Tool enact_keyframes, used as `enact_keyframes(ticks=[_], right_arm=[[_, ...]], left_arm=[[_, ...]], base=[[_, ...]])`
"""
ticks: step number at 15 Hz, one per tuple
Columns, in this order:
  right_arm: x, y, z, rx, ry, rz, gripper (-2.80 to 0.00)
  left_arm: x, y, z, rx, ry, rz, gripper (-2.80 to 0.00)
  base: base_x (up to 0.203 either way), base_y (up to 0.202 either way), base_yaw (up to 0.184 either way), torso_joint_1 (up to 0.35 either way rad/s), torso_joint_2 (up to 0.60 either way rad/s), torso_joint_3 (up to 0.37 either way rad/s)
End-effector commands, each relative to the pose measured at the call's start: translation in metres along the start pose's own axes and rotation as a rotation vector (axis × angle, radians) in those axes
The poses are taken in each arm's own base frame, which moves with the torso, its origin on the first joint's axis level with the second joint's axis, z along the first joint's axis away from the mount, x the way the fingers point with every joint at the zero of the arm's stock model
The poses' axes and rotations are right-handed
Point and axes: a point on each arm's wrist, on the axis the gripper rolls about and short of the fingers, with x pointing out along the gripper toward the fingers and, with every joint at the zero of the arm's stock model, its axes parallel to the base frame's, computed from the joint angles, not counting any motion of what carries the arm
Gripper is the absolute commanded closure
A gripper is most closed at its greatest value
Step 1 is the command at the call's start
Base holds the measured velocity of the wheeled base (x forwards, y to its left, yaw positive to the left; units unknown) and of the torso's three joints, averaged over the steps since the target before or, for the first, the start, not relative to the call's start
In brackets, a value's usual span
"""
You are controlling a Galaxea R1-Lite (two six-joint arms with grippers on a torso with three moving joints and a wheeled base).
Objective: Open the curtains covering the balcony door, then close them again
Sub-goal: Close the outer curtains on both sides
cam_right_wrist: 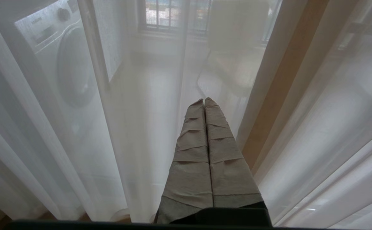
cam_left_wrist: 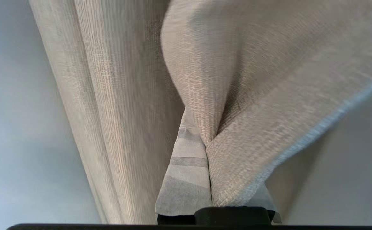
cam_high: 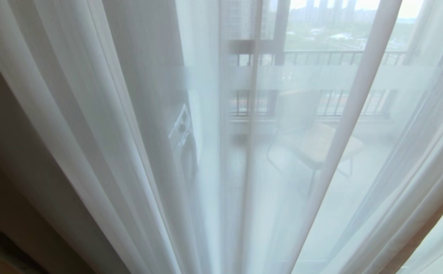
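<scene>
A sheer white layer of the curtains (cam_high: 92, 114) hangs across the whole head view, and neither arm shows there. Behind it stands the balcony door (cam_high: 312, 76), with its frosted band and dark frame showing dimly through. In the left wrist view my left gripper (cam_left_wrist: 205, 134) is shut on the hemmed edge of a thick beige-grey woven curtain panel (cam_left_wrist: 253, 95). The cloth is pinched between the taped fingers (cam_left_wrist: 186, 179) and covers most of one finger. My right gripper (cam_right_wrist: 204, 101) is shut on nothing, its tips pointing at the sheer curtain (cam_right_wrist: 141, 127).
Through the sheer cloth on the balcony are a washing machine (cam_right_wrist: 64, 60), a chair (cam_high: 316, 144) and a barred railing (cam_high: 339, 57). A plain pale wall (cam_left_wrist: 13, 111) lies beside the thick panel. More folds of the thick panel (cam_left_wrist: 109, 111) hang beside the gripped edge.
</scene>
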Motion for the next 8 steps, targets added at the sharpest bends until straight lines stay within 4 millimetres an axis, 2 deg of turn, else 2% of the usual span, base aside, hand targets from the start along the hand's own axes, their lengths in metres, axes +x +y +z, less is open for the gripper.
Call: enact_keyframes(ticks=[1, 8], right_arm=[[0.000, 0.000, 0.000, -0.001, 0.000, 0.001, 0.00], [0.000, 0.000, 0.000, -0.001, 0.000, 0.001, 0.00]], left_arm=[[-0.015, 0.001, 0.018, -0.007, -0.037, -0.016, 0.00], [-0.059, 0.002, 0.040, -0.011, -0.053, -0.162, 0.00]], base=[[0.000, 0.000, 0.000, 0.000, 0.00, 0.000], [0.000, 0.000, 0.000, 0.000, 0.00, 0.000]])
